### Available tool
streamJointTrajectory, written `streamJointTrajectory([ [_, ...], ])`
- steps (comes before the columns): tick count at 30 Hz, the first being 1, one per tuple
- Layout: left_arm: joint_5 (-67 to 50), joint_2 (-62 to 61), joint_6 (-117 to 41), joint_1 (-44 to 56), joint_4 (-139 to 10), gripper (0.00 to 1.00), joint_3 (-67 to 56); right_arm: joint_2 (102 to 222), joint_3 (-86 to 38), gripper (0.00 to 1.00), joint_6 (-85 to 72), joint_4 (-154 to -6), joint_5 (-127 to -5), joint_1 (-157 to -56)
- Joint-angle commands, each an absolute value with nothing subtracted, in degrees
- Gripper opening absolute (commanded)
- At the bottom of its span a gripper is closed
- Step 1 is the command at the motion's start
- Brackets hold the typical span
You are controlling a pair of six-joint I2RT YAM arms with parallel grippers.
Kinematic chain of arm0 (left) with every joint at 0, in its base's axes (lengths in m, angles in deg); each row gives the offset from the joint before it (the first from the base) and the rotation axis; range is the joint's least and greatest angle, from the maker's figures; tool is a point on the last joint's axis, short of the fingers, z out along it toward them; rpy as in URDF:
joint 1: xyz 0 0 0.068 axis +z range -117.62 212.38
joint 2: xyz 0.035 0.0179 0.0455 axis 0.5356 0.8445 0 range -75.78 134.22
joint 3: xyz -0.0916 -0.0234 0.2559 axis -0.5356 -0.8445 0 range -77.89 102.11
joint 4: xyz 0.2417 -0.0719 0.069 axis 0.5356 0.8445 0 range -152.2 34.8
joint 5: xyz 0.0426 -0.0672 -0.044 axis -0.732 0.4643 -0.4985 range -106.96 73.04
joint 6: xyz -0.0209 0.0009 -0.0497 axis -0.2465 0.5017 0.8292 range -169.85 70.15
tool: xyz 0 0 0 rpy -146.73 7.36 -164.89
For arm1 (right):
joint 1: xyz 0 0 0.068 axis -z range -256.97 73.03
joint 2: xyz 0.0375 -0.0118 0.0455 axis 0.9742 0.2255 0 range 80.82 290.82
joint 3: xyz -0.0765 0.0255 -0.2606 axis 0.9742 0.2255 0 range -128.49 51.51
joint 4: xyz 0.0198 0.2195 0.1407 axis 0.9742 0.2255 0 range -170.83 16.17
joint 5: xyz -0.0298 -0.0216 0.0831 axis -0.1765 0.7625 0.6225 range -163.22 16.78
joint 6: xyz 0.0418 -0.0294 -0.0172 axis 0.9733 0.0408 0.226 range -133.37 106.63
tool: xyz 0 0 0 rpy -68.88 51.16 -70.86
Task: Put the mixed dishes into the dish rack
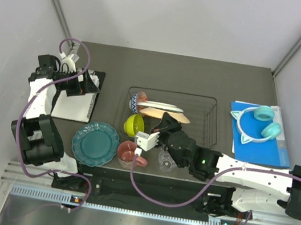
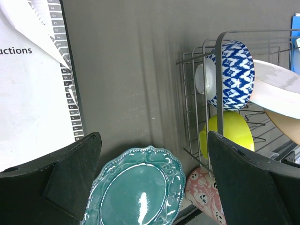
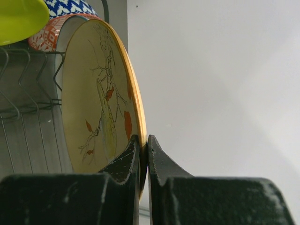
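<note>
Right fingers (image 3: 125, 165) clamped on peach floral plate (image 3: 93, 108) (at rim), left fingers (image 2: 70, 183) apart

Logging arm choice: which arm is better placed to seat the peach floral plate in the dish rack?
Right. The right gripper is shut on the peach floral plate at the dish rack; the left gripper is open, near the clipboard.

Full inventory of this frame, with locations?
dish rack: one, dark wire, centre
blue-patterned small bowl: one, rack's left end
white plate: one, in rack
peach floral plate: one, at rack
lime-green bowl: one, in rack
teal scalloped plate: one, left of mug
pink mug: one, before rack
clear glass: one, right of mug
headphones: one, turquoise, on blue board
clipboard: one, white paper, left
left end effector: open, over clipboard
right end effector: shut on peach floral plate
</note>
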State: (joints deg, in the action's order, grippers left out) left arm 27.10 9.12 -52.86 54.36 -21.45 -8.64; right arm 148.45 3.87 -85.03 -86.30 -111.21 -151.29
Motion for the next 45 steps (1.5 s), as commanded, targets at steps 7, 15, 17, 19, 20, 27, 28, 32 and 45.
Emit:
streamJointTrajectory([
  [7, 29.0, 9.0, -54.5, 54.9, -21.5, 0.99, -7.2, 149.3, 3.4, 0.00, -82.6, -97.9, -109.3, -148.6],
  [15, 30.2, 8.9, -54.9, 55.3, -21.2, 0.99, -7.1, 152.1, 3.9, 0.00, -78.7, -99.6, -108.4, -146.5],
  [17, 30.3, 8.9, -54.7, 55.3, -21.2, 0.99, -6.9, 153.1, 3.6, 0.00, -77.4, -99.9, -108.2, -146.3],
  [19, 30.4, 8.9, -54.6, 55.3, -21.2, 0.99, -6.7, 153.9, 3.5, 0.00, -76.1, -100.2, -108.3, -146.3],
  [20, 30.3, 8.9, -54.7, 55.3, -21.2, 0.99, -6.7, 154.5, 3.6, 0.00, -75.8, -100.3, -108.3, -146.2],
  [27, 30.3, 8.6, -55.0, 55.5, -21.1, 0.99, -7.0, 157.5, 3.5, 0.00, -73.8, -101.7, -107.8, -146.0],
  [28, 30.3, 8.6, -55.0, 55.5, -21.2, 0.99, -7.0, 157.9, 3.0, 0.00, -73.0, -101.7, -107.9, -145.9],
  [32, 30.3, 8.5, -55.1, 55.6, -21.1, 0.99, -7.1, 159.5, 2.4, 0.13, -72.0, -102.4, -109.5, -145.9],
  [45, 29.5, 8.1, -55.4, 55.6, -20.7, 0.99, -6.5, 154.3, 4.4, 0.76, -71.3, -101.8, -117.8, -148.5],
])
